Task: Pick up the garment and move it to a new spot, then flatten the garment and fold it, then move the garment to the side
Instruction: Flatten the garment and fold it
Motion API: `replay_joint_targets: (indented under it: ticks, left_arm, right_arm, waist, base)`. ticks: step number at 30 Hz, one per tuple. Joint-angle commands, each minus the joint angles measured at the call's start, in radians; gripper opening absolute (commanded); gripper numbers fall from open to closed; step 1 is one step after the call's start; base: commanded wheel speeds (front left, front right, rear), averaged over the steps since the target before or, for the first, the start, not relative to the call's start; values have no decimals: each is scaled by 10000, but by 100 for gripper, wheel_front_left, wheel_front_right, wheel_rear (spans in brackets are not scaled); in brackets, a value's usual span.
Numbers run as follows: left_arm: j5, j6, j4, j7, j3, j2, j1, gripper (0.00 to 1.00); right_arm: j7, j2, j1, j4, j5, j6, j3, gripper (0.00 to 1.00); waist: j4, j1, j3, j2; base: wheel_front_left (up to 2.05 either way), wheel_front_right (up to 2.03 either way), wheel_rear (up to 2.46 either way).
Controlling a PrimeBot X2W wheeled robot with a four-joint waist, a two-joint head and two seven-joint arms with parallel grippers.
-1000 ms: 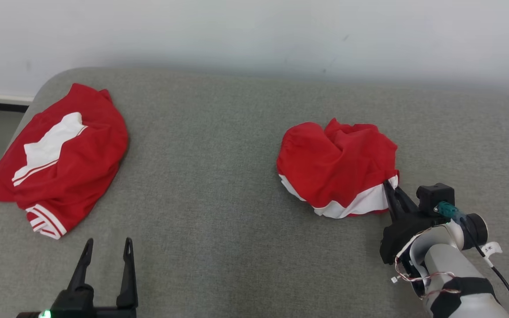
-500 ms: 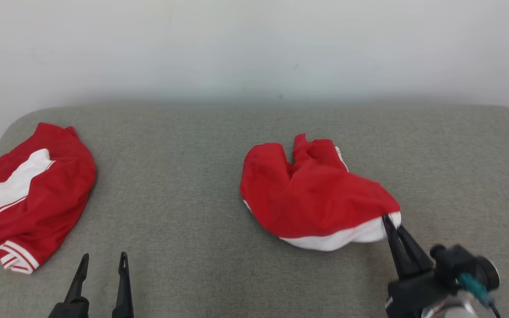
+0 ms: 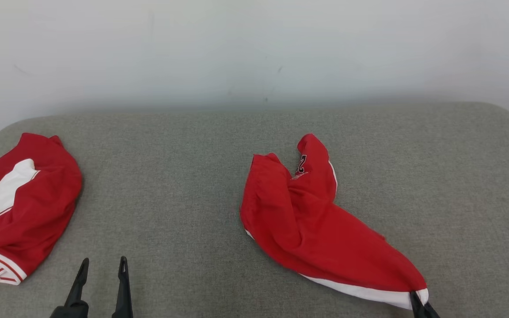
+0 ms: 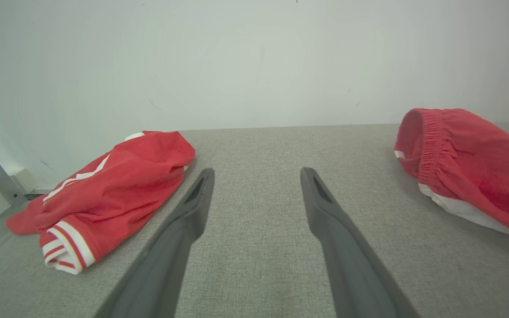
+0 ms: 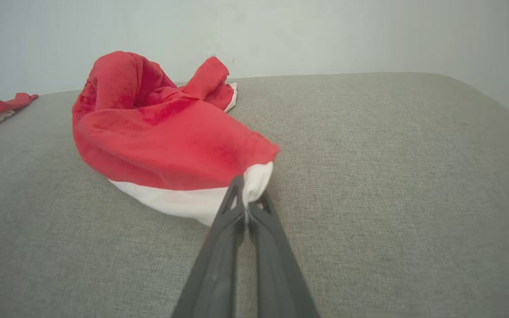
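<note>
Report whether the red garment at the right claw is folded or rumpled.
Rumpled, not folded. The garment lies stretched in creased bunches on the grey surface, its white hem corner pinched in the shut right claw.

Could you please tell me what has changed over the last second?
The right gripper, shut on the white hem of the garment, has dragged it toward the robot, stretching the crumpled heap long. The left gripper stays open; the other red garment lies unmoved.

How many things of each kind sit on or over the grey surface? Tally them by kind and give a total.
Red-and-white garments: 2, the pinched garment and the spare garment.
Grippers: 2, the left gripper and the right gripper.
Total: 4.
</note>
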Motion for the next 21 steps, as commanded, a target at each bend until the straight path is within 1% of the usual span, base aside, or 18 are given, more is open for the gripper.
replay_joint_targets:
  ticks: [1, 2, 3, 11, 21]
  left_arm:
    - [47, 7, 18, -34, 58, -27, -30, 100]
    - [40, 1, 29, -34, 67, -34, -27, 100]
    - [36, -6, 45, -34, 77, -41, -33, 100]
    - [100, -24, 54, -34, 69, -71, -68, 100]
    - [154, -77, 21, -34, 135, -13, -5, 100]
  right_arm:
    - [41, 146, 97, -79, -36, -22, -184, 0]
    - [61, 193, 115, -118, -101, -22, -235, 38]
    - [10, 248, 62, -219, -150, -22, -281, 100]
    - [-273, 234, -291, -1029, -533, -22, -464, 100]
    - [-375, 549, -821, -1578, -694, -22, 129, 100]
  waist:
    - [-49, 1, 10, 0]
    - [-67, 1, 16, 0]
    - [-82, 1, 17, 0]
    - [-79, 1, -73, 0]
    - [56, 1, -130, 0]
  base:
    - [0, 0, 0]
    - [0, 0, 0]
    - [0, 0, 0]
    - [0, 0, 0]
    - [0, 0, 0]
